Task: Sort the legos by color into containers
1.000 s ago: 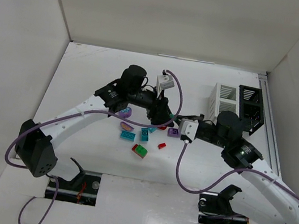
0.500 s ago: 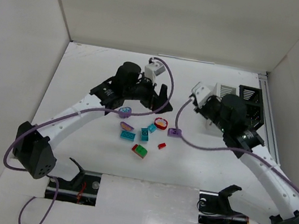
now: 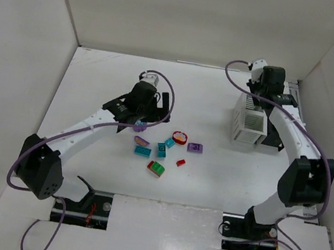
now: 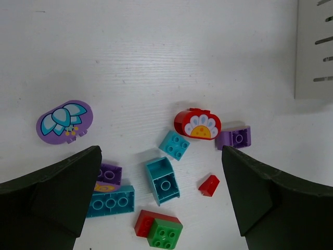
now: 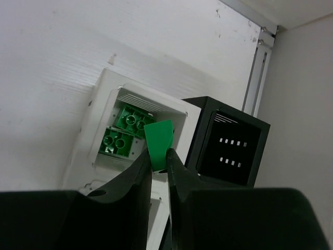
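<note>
My left gripper (image 4: pixel 160 152) has backed off and sprung wide, hanging above the loose bricks (image 4: pixel 165 182) well left of the white bin (image 3: pixel 247 122). My right gripper (image 5: pixel 158 161) has swung over that bin, clenched on a green brick (image 5: pixel 157 136) above two green bricks (image 5: pixel 122 130) lying inside.

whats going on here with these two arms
It's a sort of legos by color. The right gripper is shut on a green lego and holds it above the white bin, where two green bricks already sit in one compartment. The black bin stands right beside it. The left gripper hangs open over the loose legos, teal, red, purple and green, scattered on the table.
</note>
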